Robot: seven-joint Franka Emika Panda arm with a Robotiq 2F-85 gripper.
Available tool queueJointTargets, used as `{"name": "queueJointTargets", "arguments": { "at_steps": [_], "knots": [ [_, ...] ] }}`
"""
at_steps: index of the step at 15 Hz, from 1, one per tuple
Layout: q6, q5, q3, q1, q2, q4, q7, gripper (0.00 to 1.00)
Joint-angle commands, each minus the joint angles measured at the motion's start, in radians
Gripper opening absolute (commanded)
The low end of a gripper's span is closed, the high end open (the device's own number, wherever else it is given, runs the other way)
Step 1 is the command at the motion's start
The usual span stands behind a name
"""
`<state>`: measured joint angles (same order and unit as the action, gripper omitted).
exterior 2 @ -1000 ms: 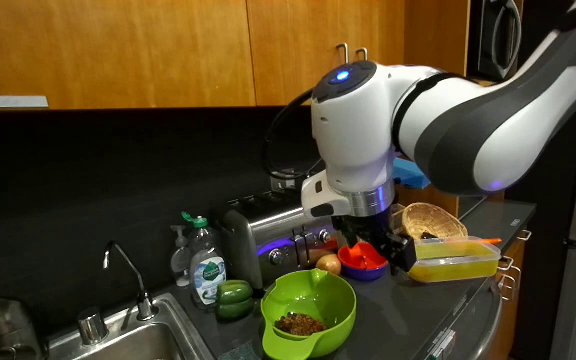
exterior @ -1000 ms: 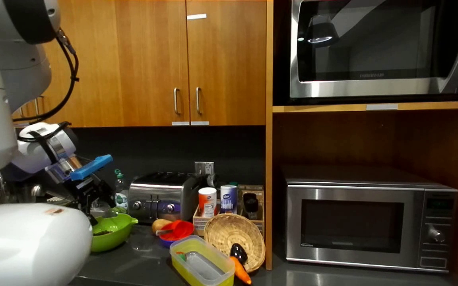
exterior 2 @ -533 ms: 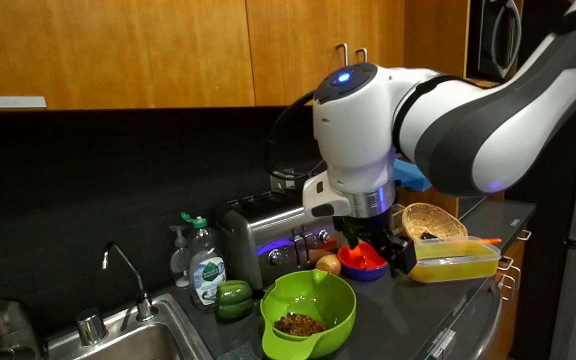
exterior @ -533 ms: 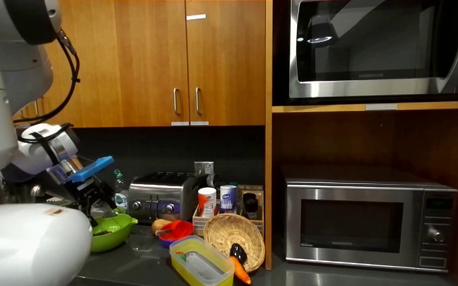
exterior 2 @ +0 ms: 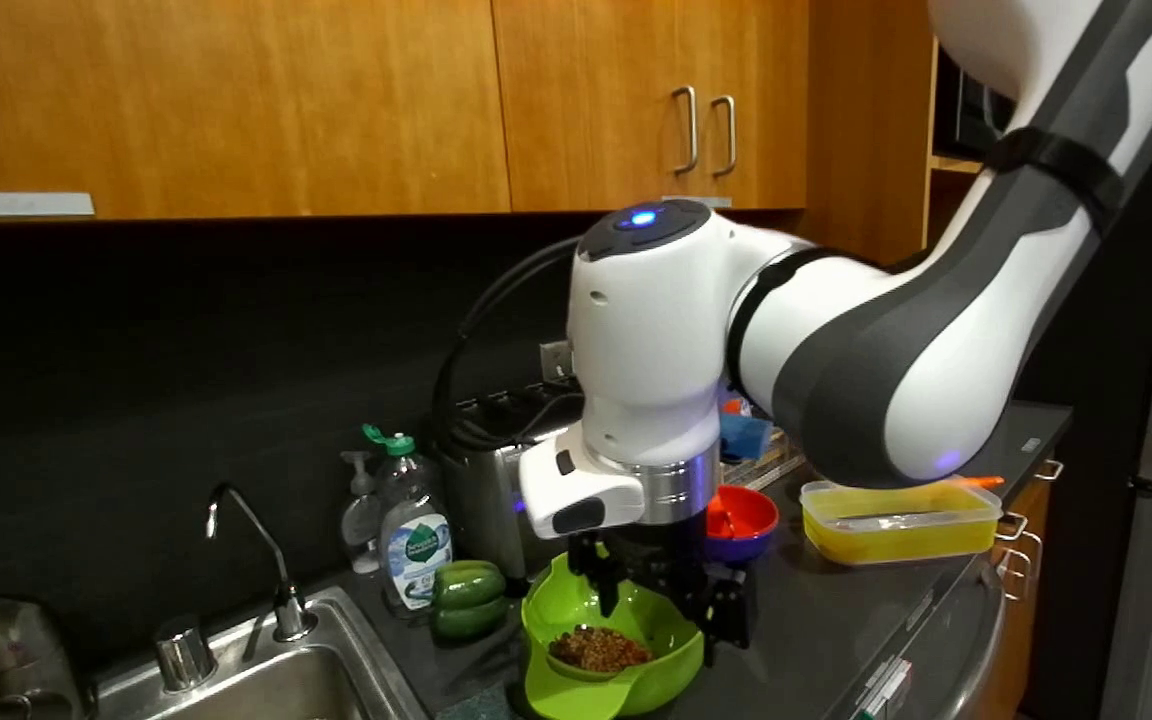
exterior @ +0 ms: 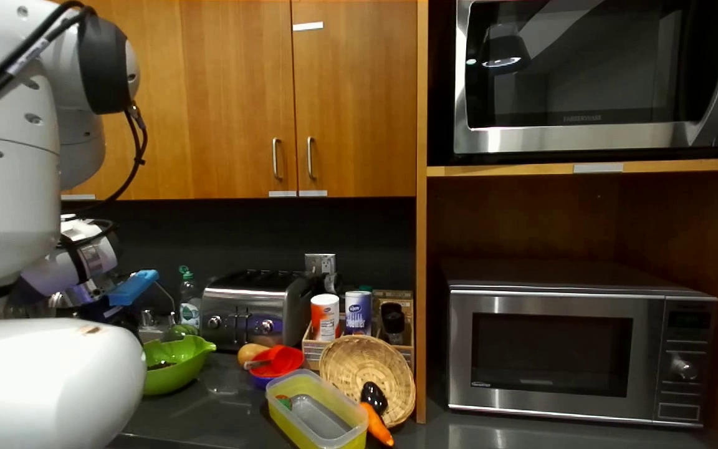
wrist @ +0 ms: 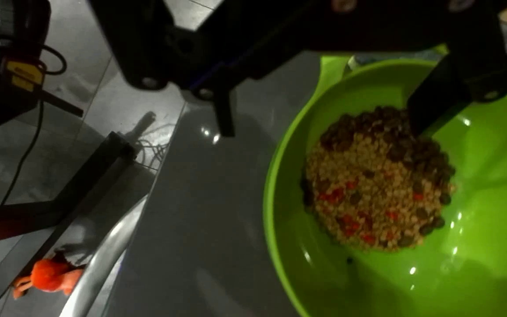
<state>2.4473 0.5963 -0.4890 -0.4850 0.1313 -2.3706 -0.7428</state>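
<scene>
A lime-green bowl with a spout and a handle stands on the counter. It holds a heap of dry mix in tan, dark brown and red bits. My gripper is open above the bowl's rim, with nothing between its fingers. In the wrist view one finger hangs over the bowl's inside, and its opposite finger is outside the rim, over grey counter. An exterior view has the gripper in front of the bowl's far side; whether it touches cannot be told. The white arm link mostly hides the gripper elsewhere.
Behind the bowl stand a toaster, a soap bottle and a green pepper. A red bowl sits nearby, with a yellow container and a wicker basket farther along. The sink lies to one side.
The arm stood nearly still at first. During the last half second the gripper moved down and across from beside the red bowl to over the green bowl, turning as it went. It stayed open.
</scene>
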Motion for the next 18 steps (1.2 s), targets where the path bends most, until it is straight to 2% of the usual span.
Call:
{"name": "queueJointTargets", "arguments": {
  "at_steps": [1, 7, 10, 18],
  "knots": [
    [0.028, -0.016, -0.026, -0.005, 0.109, 0.126, -0.179, 1.0],
    [0.155, -0.13, -0.072, 0.009, 0.246, 0.276, -0.507, 1.0],
    [0.153, -0.174, -0.073, -0.003, 0.3, 0.342, -0.601, 1.0],
    [0.044, 0.034, 0.046, -0.158, 0.349, 0.488, -0.592, 1.0]
  ]
}}
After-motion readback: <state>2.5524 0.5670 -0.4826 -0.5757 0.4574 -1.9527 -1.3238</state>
